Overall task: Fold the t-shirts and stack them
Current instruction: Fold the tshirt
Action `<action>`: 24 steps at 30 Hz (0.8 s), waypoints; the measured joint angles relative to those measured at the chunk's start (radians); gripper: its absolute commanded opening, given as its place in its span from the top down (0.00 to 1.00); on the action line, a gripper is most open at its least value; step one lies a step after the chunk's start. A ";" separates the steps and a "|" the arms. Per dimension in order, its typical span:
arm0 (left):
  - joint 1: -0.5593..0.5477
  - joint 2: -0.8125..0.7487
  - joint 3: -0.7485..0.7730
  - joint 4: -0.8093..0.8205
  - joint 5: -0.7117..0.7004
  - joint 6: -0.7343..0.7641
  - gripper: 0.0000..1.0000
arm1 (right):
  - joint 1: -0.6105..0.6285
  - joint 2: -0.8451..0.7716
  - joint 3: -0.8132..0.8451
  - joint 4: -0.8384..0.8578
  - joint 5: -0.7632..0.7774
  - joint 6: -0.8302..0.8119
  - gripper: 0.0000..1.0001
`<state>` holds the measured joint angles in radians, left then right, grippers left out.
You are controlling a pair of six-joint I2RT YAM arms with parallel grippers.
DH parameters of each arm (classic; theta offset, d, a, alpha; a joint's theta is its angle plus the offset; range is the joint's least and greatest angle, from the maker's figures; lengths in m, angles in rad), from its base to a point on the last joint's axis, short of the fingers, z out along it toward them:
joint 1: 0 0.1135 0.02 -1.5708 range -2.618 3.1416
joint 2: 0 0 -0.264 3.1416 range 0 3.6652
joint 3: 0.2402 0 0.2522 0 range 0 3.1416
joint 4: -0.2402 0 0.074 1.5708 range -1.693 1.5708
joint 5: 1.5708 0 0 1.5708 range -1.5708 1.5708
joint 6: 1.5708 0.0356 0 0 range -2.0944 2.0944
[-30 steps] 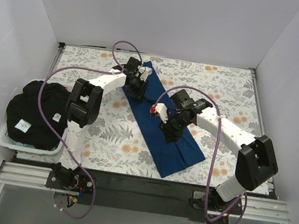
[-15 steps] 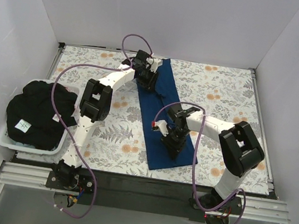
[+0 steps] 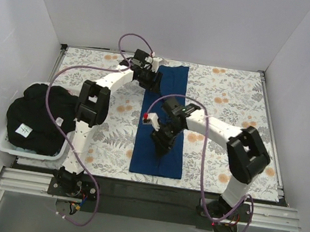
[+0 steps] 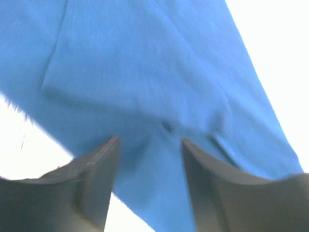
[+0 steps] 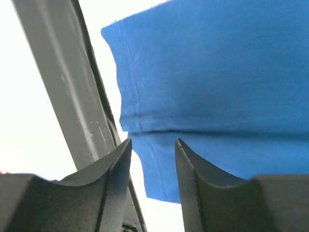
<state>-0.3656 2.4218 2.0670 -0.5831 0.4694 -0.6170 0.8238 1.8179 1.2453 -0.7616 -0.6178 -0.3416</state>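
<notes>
From the top external view, a dark blue t-shirt (image 3: pixel 156 164), folded into a long narrow strip, lay flat on the floral cloth (image 3: pixel 234 93) that covered the desk. It ran straight from the far edge toward the near edge, about midway across. The left end effector (image 3: pixel 150 80) sat low over the strip's far end, at its left edge. The right end effector (image 3: pixel 159 143) hung over the nearer half of the strip. From this height I could not tell how either pair of jaws stood. At the left edge of the desk a white basket (image 3: pixel 5 143) held a heap of black t-shirts (image 3: pixel 38 113), with a small white tag (image 3: pixel 24 129) showing on top.

In the left wrist view, the left end effector (image 4: pixel 149 145) had its jaws apart. Nothing was clamped between the dark fingers (image 4: pixel 96 169). The blue t-shirt (image 4: pixel 145 63) lay just beyond them, with a small pucker in line with the gap.

In the right wrist view, the right end effector (image 5: pixel 153 145) also had its jaws apart and gripped nothing. The blue t-shirt (image 5: pixel 217 72) lay beyond the fingers (image 5: pixel 190 174), its stitched hem and a fold line plain to see. A grey bar (image 5: pixel 63 82) crossed the left side diagonally; I could not tell what it was.
</notes>
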 measured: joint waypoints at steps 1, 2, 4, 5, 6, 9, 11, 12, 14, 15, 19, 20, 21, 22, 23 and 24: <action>0.012 -0.044 -0.052 0.004 0.016 -0.004 0.41 | -0.027 -0.037 0.009 -0.003 -0.005 0.000 0.51; 0.025 -0.094 -0.098 0.013 0.031 -0.008 0.32 | -0.057 -0.080 0.023 -0.004 -0.010 -0.001 0.51; 0.050 -0.213 -0.212 0.047 0.067 -0.001 0.20 | -0.126 -0.177 0.067 0.001 -0.005 -0.008 0.50; 0.063 -0.291 -0.274 0.060 0.082 0.005 0.20 | -0.150 -0.215 0.084 0.003 0.005 -0.015 0.49; 0.077 -0.370 -0.340 0.080 0.095 0.013 0.19 | -0.180 -0.260 0.103 0.006 0.026 -0.027 0.41; 0.100 -0.639 -0.523 0.140 0.129 0.049 0.18 | -0.232 -0.395 0.135 0.036 0.124 -0.079 0.18; 0.097 -0.811 -0.636 0.199 0.167 0.087 0.17 | -0.235 -0.483 0.132 0.060 0.191 -0.130 0.16; 0.092 -0.893 -0.690 0.220 0.189 0.108 0.17 | -0.233 -0.524 0.118 0.088 0.219 -0.156 0.13; 0.080 -1.044 -0.811 0.264 0.219 0.155 0.16 | -0.228 -0.603 0.071 0.145 0.259 -0.193 0.02; 0.074 -1.109 -0.869 0.267 0.238 0.187 0.16 | -0.225 -0.639 0.038 0.176 0.269 -0.218 0.02; 0.042 -1.283 -1.056 0.184 0.338 0.402 0.16 | -0.218 -0.756 -0.120 0.234 0.217 -0.350 0.03; 0.032 -1.313 -1.105 0.155 0.354 0.457 0.18 | -0.209 -0.780 -0.163 0.232 0.203 -0.383 0.04; 0.016 -1.346 -1.164 0.135 0.360 0.518 0.21 | -0.192 -0.802 -0.205 0.227 0.197 -0.418 0.08; -0.001 -1.379 -1.221 0.101 0.366 0.572 0.23 | -0.163 -0.821 -0.252 0.224 0.200 -0.451 0.09; -0.027 -1.413 -1.279 0.073 0.365 0.630 0.26 | -0.118 -0.845 -0.309 0.230 0.214 -0.480 0.11; -0.058 -1.448 -1.339 0.057 0.358 0.689 0.30 | -0.065 -0.863 -0.370 0.225 0.230 -0.505 0.15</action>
<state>-0.4236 0.9737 0.7284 -0.5262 0.8276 0.0715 0.7586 0.9550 0.8753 -0.5369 -0.3882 -0.8467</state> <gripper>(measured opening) 0.754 0.898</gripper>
